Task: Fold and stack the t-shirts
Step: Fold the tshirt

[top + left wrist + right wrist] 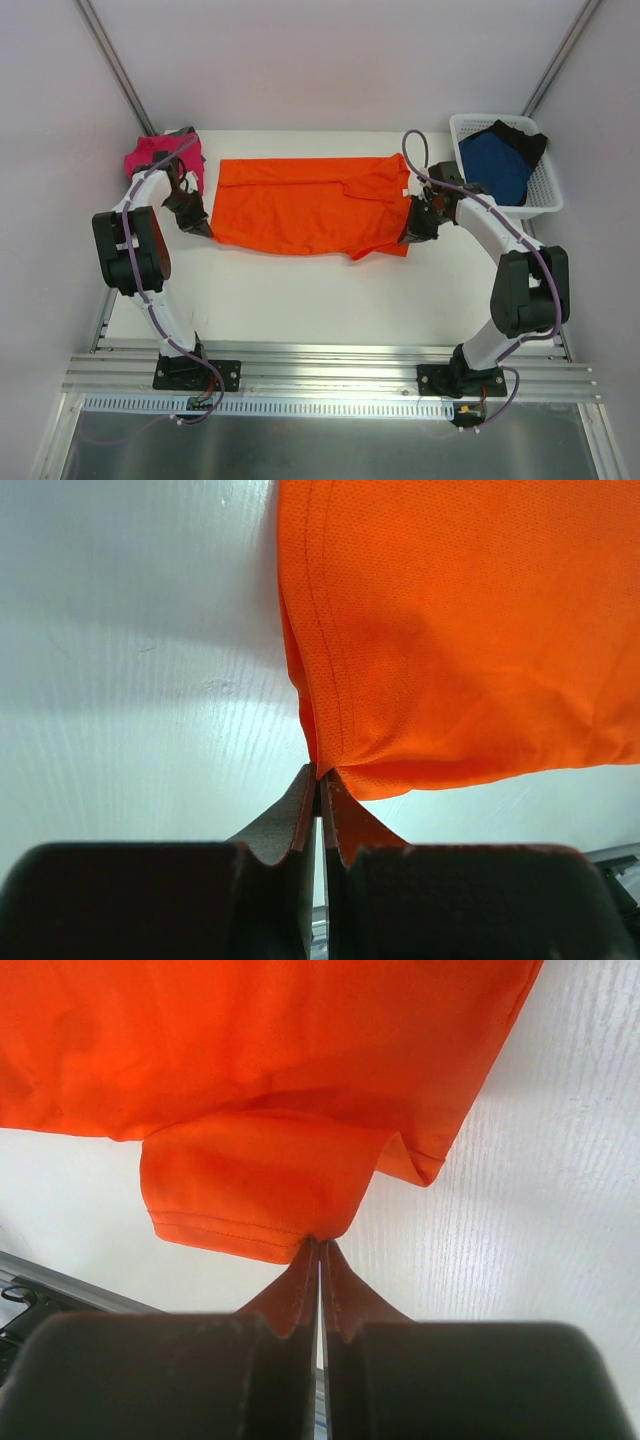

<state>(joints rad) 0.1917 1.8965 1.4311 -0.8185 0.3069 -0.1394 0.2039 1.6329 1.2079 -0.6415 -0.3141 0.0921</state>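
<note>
Lying spread across the middle of the white tabletop (320,290), the orange t-shirt (310,205) is stretched sideways between the two arms, its long edges running left to right and a few soft creases crossing its right half. The left gripper (200,228) sits low at the shirt's near left corner; in the left wrist view its fingers (290,815) are pressed together with no gap, and the hemmed corner of the cloth runs down into their tips, so they are clamped on that corner. The right gripper (408,238) sits at the near right corner, where a short sleeve (250,1190) hangs out past the body of the shirt toward the camera. In the right wrist view its fingers (350,1295) are likewise closed tight, their tips meeting the stitched sleeve hem and pinching its edge. The magenta-pink t-shirt (150,155) lies bunched at the far left corner of the tabletop, just behind the left arm and apart from the orange one. At the far right, a white mesh basket (470,125) holds the dark blue t-shirt (495,160), with what seems to be the black t-shirt (520,135) tucked along its far side, though little of it shows.
</note>
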